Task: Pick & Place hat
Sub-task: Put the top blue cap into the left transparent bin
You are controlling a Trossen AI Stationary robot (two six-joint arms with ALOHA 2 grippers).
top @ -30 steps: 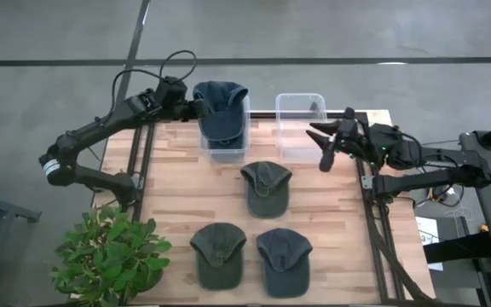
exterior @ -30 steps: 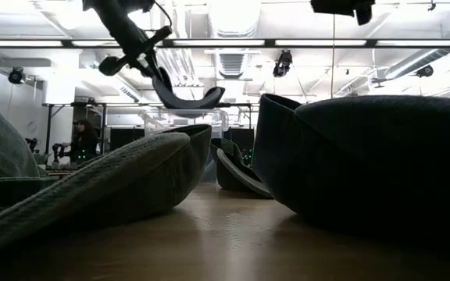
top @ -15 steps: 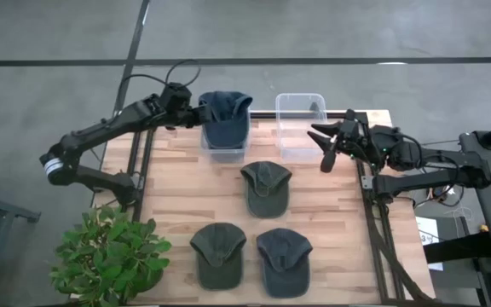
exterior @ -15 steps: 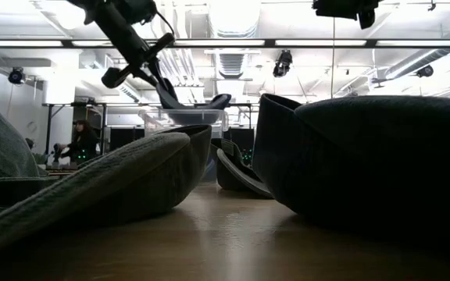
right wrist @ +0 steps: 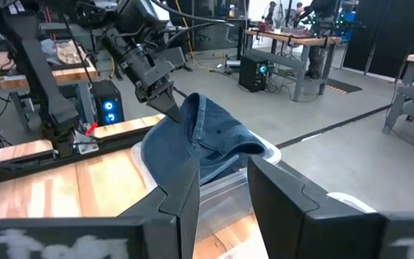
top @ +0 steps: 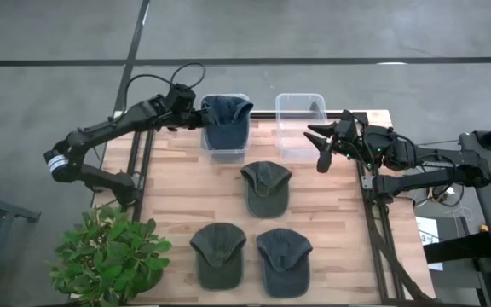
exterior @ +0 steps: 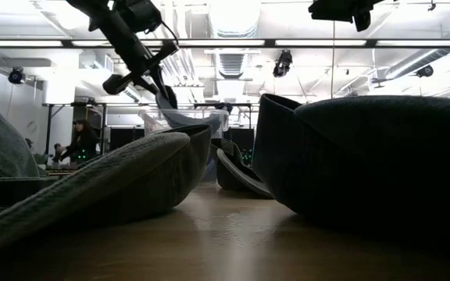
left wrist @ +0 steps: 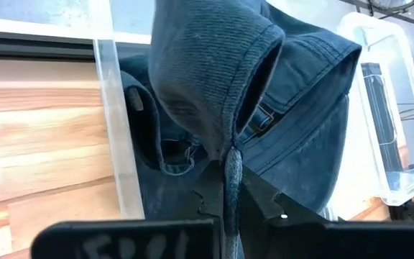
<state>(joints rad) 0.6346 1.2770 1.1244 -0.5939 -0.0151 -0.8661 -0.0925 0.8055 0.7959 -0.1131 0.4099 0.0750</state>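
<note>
While the left end effector [left wrist: 225,188] pinches the blue hat [top: 226,119] over the bin [top: 225,153], early release could drape it across the rim.

Four caps: one blue [top: 226,122], one grey-blue, two grey-green [top: 266,188] [top: 218,253] [top: 284,260]. Two clear bins [top: 205,141] [top: 300,102], two arms, one potted plant [top: 109,256].

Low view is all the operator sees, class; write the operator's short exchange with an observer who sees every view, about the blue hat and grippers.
Operator: Where is the blue hat?
Observer: High view: the blue hat hangs into the left bin.
Operator: Released?
Observer: No; the left wrist view shows the left gripper pinching its fabric.
Operator: Right gripper?
Observer: The right gripper is open, empty, at the right bin edge.
</note>
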